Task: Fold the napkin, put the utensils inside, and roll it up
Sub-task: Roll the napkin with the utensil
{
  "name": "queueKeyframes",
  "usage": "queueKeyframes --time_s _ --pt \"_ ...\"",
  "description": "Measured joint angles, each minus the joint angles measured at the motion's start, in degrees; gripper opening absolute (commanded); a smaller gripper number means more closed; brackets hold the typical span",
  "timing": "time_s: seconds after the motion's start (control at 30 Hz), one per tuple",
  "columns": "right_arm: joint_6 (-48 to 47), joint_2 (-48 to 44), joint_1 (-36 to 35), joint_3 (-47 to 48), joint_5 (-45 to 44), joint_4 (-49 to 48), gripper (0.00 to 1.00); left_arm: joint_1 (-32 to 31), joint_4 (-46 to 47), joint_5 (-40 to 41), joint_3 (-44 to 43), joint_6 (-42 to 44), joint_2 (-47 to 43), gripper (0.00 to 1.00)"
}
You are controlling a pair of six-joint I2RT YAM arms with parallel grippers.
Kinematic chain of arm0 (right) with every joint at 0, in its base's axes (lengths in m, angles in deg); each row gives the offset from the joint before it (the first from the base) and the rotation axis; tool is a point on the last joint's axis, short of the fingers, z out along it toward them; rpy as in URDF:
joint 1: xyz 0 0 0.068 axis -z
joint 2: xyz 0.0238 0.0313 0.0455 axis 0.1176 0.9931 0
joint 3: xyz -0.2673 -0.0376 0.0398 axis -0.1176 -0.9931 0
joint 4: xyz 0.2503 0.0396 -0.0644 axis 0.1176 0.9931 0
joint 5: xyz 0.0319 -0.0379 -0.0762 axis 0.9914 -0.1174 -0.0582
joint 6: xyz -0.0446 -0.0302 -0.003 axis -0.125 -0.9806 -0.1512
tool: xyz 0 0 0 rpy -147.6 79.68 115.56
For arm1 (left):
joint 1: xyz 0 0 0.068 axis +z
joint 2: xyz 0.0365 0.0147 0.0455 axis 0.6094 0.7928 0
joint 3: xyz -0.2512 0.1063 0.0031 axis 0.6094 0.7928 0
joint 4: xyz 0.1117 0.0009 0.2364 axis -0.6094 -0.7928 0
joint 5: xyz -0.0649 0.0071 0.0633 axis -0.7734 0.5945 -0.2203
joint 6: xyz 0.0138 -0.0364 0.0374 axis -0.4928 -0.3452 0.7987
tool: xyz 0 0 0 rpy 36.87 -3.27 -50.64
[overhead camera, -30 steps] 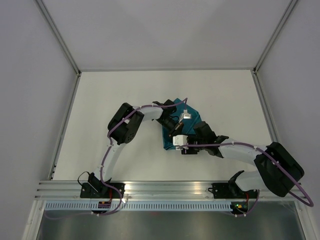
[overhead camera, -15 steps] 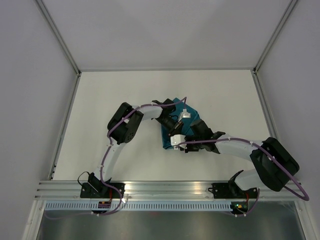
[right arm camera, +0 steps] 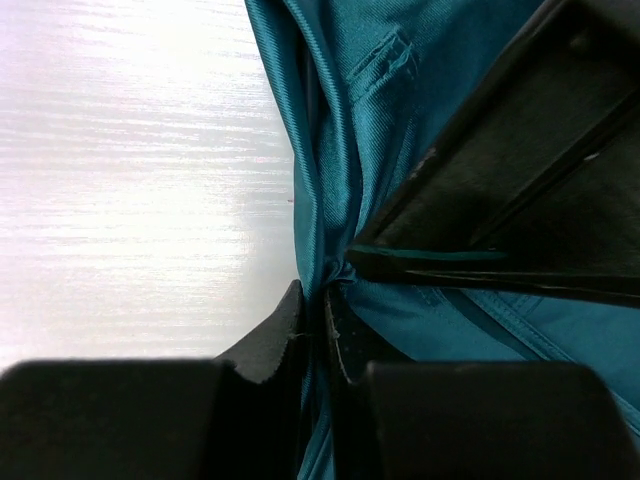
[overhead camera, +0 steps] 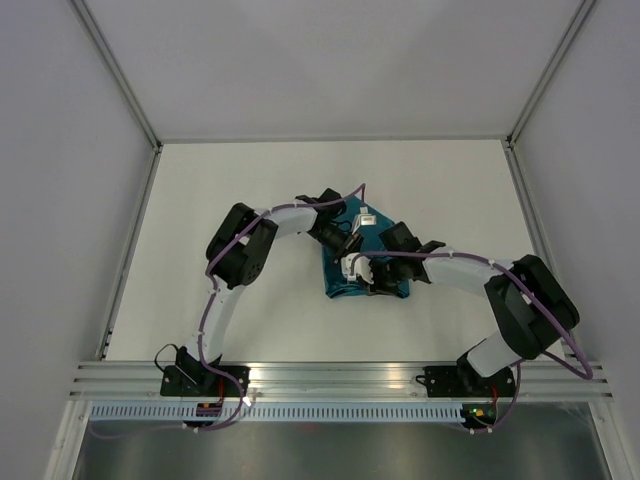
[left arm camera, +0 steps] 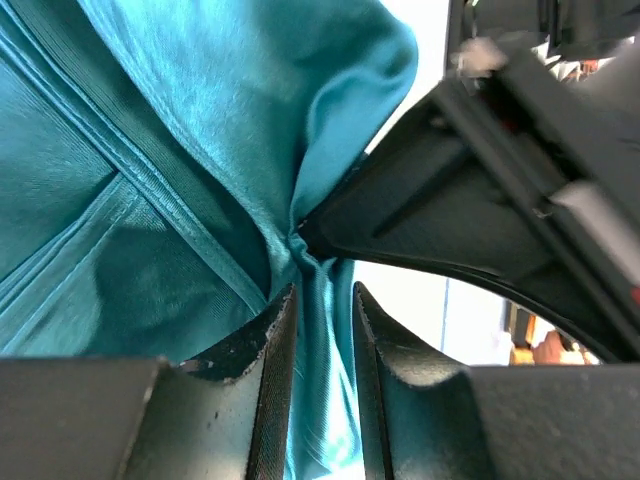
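Right, handling notes. The white table [overhead camera: 200, 200] carries the napkin [overhead camera: 338, 283] near its middle, bunched and creased under both wrists, not lying flat. It looks thin, light and fully limp, so it has no stiffness to push against and will drape and ruck wherever it is dragged. The weave has a sheen, so I'd expect it to slip between smooth pads unless the bite is firm. It isn't fragile, so squeezing hard is fine. Both tools meet at the same raised ridge of cloth. The left gripper [left arm camera: 322, 310] has its jaws standing apart, and the ridge runs through the gap without being visibly squeezed. The right gripper [right arm camera: 318, 310] has its jaws drawn almost together and is clamped on that ridge, with the fabric gathered into a tight pucker at its fingers [right arm camera: 272, 340]. An edge pinch like this only lifts a tent. For a clean fold, the better hold is on the hem [left arm camera: 150, 190] at or near a corner, where the doubled layers give a thicker bite. The two holds should sit well apart along one edge so the cloth stays taut.
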Motion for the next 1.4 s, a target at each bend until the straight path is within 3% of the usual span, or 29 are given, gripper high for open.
queueKeyframes --time_s 0.23,0.37,0.5,0.7,0.93,1.13,1.4 --pt "-1.2 6.3 4.9 7.1 7.7 9.6 0.12 1.3 7.0 0.7 3.8 -4.0 -6.3 0.33" --pt "-2.8 10.9 7.8 11.8 11.9 16.8 0.12 2.5 16.2 4.4 11.7 -8.7 -12.4 0.33" --pt "-4.6 16.3 10.4 17.1 15.6 24.7 0.12 4.6 30.6 13.2 25.6 -14.6 -22.0 0.33" --pt "-6.3 24.9 13.0 25.1 19.5 36.0 0.11 4.2 45.8 27.4 38.3 -17.4 -35.2 0.34" --pt "-7.2 32.7 15.6 31.8 22.0 46.5 0.11 -4.5 58.1 44.2 46.2 -14.3 -44.5 0.38" --pt "-7.9 36.9 17.0 35.2 22.8 52.1 0.11 -14.1 62.7 57.0 50.0 -6.3 -45.3 0.41" --pt "-8.1 38.9 18.2 36.3 22.9 55.1 0.12 -24.4 66.6 66.6 51.0 7.9 -43.0 0.47"
